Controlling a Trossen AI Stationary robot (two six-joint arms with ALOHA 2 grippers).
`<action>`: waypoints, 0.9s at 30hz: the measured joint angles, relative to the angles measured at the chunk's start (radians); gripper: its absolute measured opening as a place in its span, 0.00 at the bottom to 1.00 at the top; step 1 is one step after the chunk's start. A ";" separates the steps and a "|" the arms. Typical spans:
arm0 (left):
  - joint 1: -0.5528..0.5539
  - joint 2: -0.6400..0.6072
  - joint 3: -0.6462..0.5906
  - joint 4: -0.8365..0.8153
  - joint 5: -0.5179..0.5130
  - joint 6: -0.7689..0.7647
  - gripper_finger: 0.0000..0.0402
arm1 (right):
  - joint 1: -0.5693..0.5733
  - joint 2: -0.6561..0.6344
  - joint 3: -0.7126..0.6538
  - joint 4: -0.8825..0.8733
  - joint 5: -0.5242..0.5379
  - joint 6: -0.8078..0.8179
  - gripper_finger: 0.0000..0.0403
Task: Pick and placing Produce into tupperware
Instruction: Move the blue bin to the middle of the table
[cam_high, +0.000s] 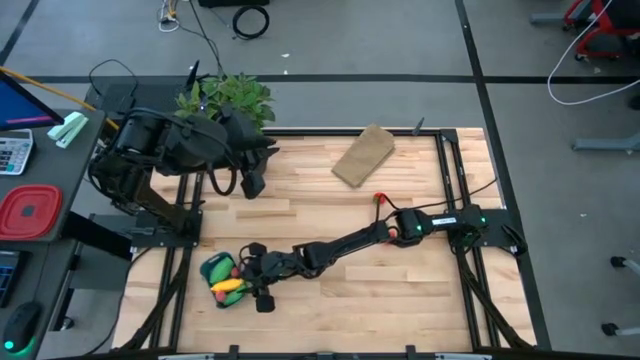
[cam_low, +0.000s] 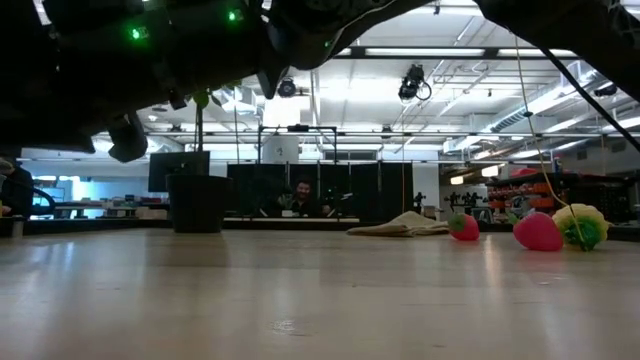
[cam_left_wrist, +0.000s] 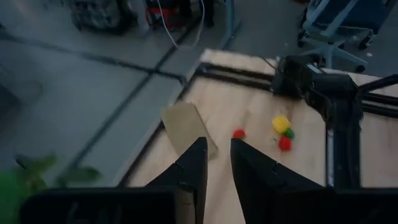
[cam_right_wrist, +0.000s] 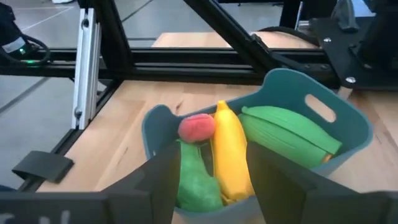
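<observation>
Tupperware (cam_right_wrist: 348, 134) is parked near the front left corner of the table (cam_high: 400, 300), already loaded with a yellow banana (cam_right_wrist: 230, 152), two green pieces (cam_right_wrist: 289, 134) and a small red piece (cam_right_wrist: 196, 127). Further back, the left gripper (cam_left_wrist: 217, 163) is held high by the potted plant (cam_high: 228, 98), fingers narrowly apart with nothing between them. The right gripper (cam_right_wrist: 211, 180) is stretched across to the tub, jaws about half open either side of the banana.
</observation>
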 joint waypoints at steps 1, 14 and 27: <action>0.000 0.000 0.000 -0.026 0.020 -0.020 0.19 | 0.000 -0.013 0.000 -0.031 -0.001 0.000 0.47; -0.095 -0.025 -0.147 -0.232 0.246 -0.247 0.07 | -0.005 -0.317 0.001 -0.654 0.014 -0.087 0.27; -0.341 -0.029 -0.600 -0.232 0.294 -0.595 0.02 | 0.068 -0.724 0.001 -1.377 0.343 0.118 0.01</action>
